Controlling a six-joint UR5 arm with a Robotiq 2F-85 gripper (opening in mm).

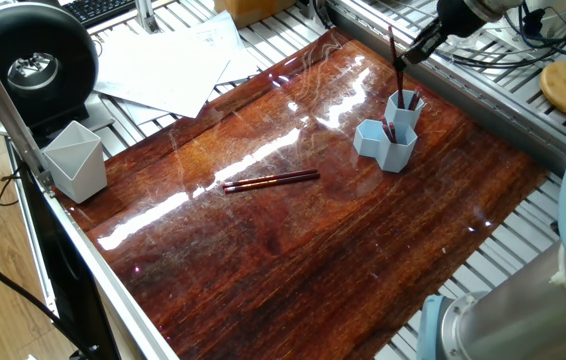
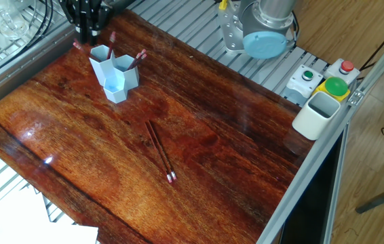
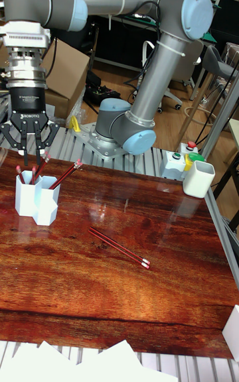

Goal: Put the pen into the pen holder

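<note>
— Count of pens?
— Two lying side by side mid-table [image 2: 199, 146]: pens [image 2: 160, 151]. Four more standing in the pen holder [image 3: 36, 199], far left. One pen [image 3: 26, 154] upright in the holder too, released by the open jaws of the gripper [image 3: 27, 150], just above the holder.
— Cups?
— One white cup [image 3: 198, 179], far right.
</note>
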